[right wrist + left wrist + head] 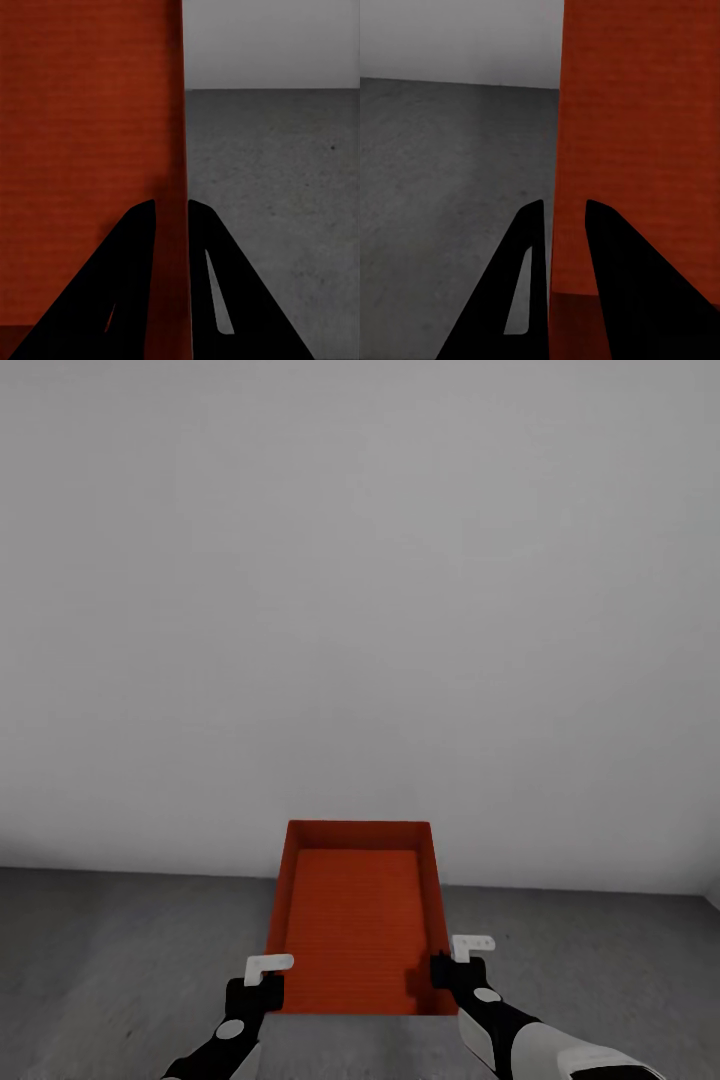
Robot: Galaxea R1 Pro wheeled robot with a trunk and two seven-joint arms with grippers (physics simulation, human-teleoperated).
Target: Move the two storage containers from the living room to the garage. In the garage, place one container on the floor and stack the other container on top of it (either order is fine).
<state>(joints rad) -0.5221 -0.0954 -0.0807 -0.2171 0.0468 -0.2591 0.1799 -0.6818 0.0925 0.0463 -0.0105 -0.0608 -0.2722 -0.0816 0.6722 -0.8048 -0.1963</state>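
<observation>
Bare utility room, garage-like. Plain pale grey wall (360, 590) fills most of head view, unbroken, no fittings or decoration. Dark grey matte concrete floor (120, 950), slightly mottled, meets wall in straight seam. Same speckled concrete and pale wall in both wrist views. Only furnishing-like item: orange-red rectangular open-topped storage bin (356, 920), close to wall. Flat even shading marks simulator render.

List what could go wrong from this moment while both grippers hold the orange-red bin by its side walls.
1. The left gripper and right gripper each pinch only a thin smooth wall of the orange-red rectangular storage container near its close end, so the far end may sag or slip.
2. The pale grey wall stands close ahead; pushing forward may ram the container against it.
3. Uneven release may drop it crooked onto the dark grey concrete floor.
</observation>
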